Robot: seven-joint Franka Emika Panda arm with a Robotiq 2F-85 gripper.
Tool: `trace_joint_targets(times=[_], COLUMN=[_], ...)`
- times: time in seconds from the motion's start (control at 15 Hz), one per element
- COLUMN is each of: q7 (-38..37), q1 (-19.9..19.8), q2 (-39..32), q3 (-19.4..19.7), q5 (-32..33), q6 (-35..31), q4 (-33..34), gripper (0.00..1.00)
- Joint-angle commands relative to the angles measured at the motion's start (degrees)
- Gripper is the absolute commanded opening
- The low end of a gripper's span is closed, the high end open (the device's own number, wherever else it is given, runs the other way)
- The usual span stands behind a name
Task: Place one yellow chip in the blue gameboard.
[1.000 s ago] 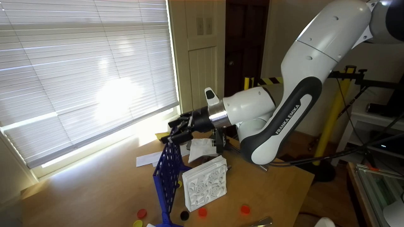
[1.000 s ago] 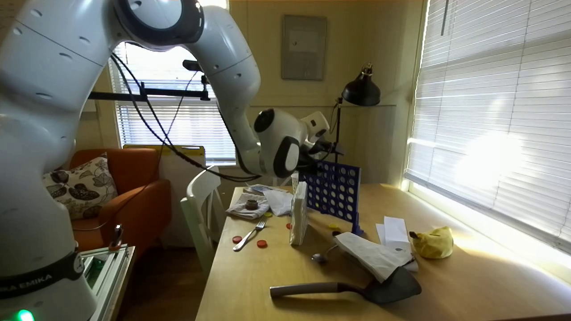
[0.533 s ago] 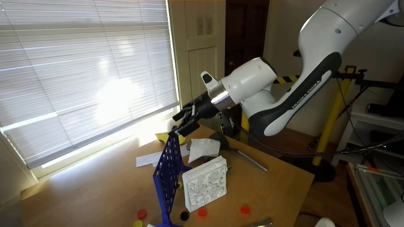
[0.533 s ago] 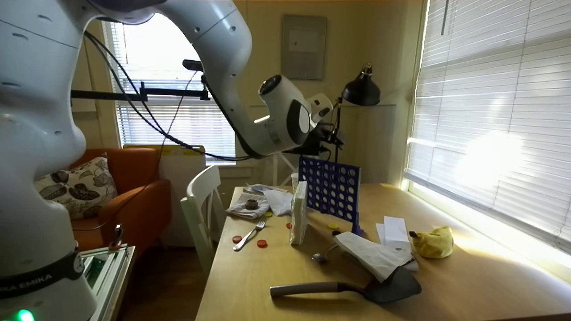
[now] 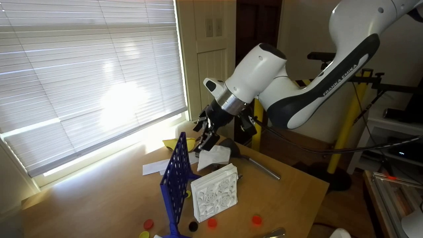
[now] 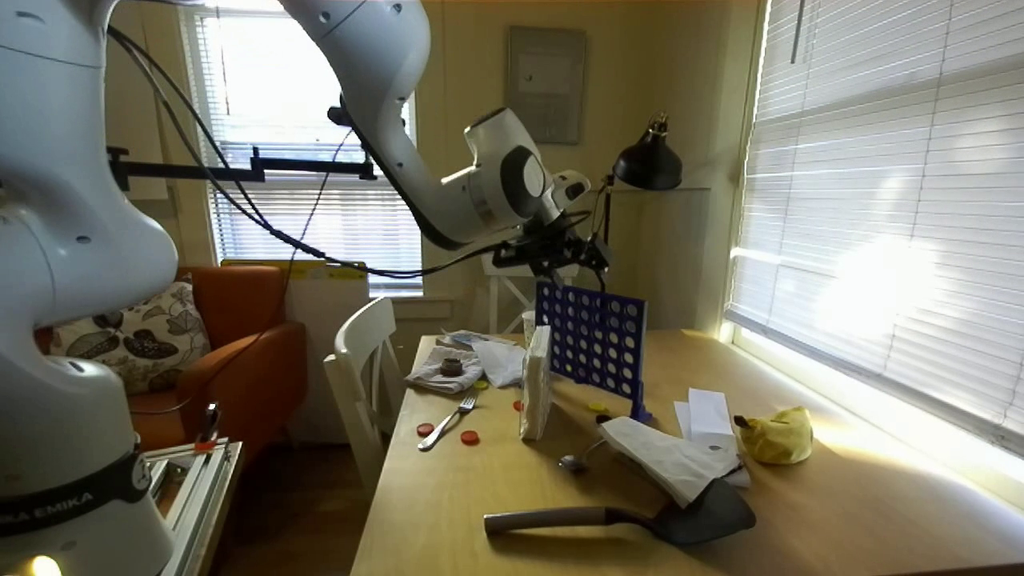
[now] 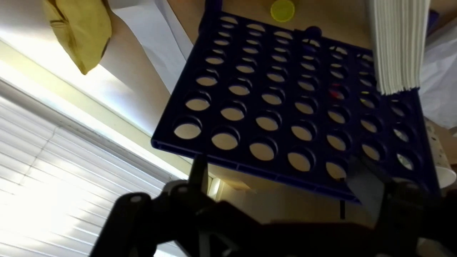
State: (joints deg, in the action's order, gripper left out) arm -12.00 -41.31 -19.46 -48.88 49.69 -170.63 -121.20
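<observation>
The blue gameboard (image 5: 174,180) stands upright on the table in both exterior views (image 6: 588,340). In the wrist view the gameboard (image 7: 253,91) fills the middle, top slots facing the jaws. My gripper (image 5: 197,139) hangs just above and beside the gameboard's upper end. In the wrist view the gripper's fingers (image 7: 282,175) are wide apart with nothing between them. A yellow chip (image 5: 144,234) lies near the gameboard's foot. Another yellow chip (image 5: 188,193) lies by its base. Yellow and red show through holes at the right in the wrist view; whether those chips are in the gameboard I cannot tell.
A white carved block (image 5: 216,195) stands close beside the gameboard. Red chips (image 5: 256,219), a black chip (image 5: 193,226), a fork (image 6: 448,424) and a spatula (image 6: 560,518) lie around. Papers (image 6: 672,456) and a yellow cloth-like object (image 6: 776,436) are near the window side.
My gripper has drawn back off the gameboard's top edge and tilted downward, while the arm rose and moved back. The gameboard and the chips on the table have not moved.
</observation>
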Motion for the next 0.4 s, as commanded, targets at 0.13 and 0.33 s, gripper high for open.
trace_joint_targets(times=[0.13,0.33], q7=[4.9,5.0], q1=[-4.5,-4.8], q2=[2.0,2.5], q3=[-5.2,-5.6], q5=[-3.7,-3.8], q6=[3.6,4.2], q4=[0.4,0.4], gripper=[1.0,1.0])
